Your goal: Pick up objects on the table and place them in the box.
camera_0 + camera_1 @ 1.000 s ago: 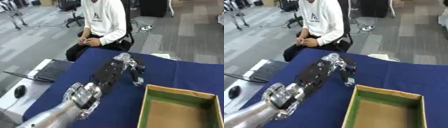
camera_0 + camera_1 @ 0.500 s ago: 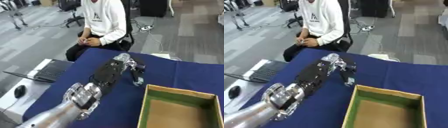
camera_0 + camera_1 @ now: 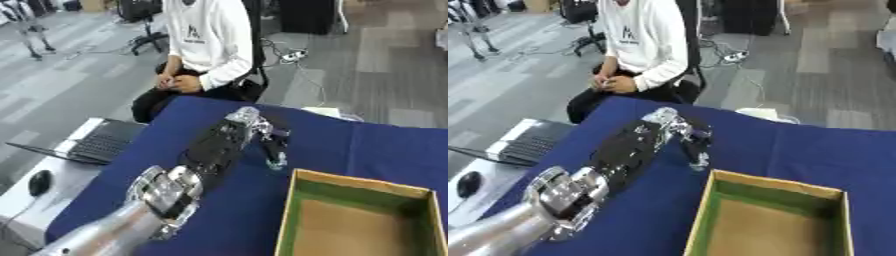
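My left arm reaches from the lower left across the blue table (image 3: 376, 145). Its left hand (image 3: 249, 124) is at the far middle, fingers curled, with no object seen in them. A dark finger of the hand points down, and its silvery tip is close to the cloth. I cannot tell whether it touches. The open cardboard box (image 3: 297, 210), green on its inner walls with a brown floor, stands at the lower right, just right of the left hand. Nothing shows inside it. My right hand is out of sight.
A laptop (image 3: 103, 142) and a dark mouse (image 3: 38, 182) lie on a white desk to the left of the table. A person sits at the far edge, hands in lap. A white thing (image 3: 760, 114) lies at the table's far edge.
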`<state>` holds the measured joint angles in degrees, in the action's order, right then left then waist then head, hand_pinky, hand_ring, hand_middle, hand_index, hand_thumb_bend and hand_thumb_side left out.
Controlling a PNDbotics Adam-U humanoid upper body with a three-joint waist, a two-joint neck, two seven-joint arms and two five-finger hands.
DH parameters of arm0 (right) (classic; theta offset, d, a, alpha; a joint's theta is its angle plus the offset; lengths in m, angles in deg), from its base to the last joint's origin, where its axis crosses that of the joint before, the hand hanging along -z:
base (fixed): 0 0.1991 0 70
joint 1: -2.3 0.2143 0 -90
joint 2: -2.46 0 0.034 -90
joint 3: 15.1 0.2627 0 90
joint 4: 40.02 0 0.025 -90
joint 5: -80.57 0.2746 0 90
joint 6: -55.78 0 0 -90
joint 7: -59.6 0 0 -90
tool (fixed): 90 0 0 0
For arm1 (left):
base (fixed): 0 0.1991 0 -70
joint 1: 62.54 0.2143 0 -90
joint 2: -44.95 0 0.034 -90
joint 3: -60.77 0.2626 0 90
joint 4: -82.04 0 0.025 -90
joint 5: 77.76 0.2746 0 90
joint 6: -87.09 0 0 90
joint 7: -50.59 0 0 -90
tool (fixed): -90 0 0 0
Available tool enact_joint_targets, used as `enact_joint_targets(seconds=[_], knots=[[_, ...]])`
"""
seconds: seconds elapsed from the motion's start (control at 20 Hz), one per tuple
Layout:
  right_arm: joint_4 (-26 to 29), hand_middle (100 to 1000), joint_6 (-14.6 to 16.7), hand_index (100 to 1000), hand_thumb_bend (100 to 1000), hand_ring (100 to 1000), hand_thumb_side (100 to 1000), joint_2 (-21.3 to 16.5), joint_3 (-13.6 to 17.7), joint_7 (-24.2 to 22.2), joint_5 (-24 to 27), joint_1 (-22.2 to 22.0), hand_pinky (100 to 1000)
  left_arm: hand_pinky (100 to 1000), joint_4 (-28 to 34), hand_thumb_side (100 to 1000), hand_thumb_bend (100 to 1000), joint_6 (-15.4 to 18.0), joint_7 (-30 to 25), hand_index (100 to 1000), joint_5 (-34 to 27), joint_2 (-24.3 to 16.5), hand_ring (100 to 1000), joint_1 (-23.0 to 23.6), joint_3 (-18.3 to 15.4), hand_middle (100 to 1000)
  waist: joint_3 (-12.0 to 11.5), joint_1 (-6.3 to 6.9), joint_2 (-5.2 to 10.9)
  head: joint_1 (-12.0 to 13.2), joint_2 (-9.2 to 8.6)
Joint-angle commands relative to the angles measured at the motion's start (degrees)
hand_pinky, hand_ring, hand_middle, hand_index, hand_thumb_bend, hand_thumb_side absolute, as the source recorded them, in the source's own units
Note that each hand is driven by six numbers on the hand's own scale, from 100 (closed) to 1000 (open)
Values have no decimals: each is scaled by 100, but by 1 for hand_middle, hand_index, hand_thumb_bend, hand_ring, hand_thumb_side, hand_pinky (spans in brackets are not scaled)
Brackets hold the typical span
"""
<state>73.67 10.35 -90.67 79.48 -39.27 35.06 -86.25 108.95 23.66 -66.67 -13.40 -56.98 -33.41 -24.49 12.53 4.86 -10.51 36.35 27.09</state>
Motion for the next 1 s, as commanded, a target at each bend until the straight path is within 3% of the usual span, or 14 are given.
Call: enact_joint_targets(seconds=[0.05, 1.0], knots=[[90, 557, -19, 685, 464, 530, 1000, -79, 36, -7, -21, 19, 389, 327, 38, 511, 157, -27, 32, 355, -57, -236, 261, -95, -59, 364, -18, -39, 73, 71, -67], [90, 557, -97, 685, 458, 530, 1000, -78, 20, 38, -157, -83, 389, 319, 168, 503, 154, -162, -242, 351, -373, -373, 260, -370, -14, 359, -122, -16, 135, 38, -40]])
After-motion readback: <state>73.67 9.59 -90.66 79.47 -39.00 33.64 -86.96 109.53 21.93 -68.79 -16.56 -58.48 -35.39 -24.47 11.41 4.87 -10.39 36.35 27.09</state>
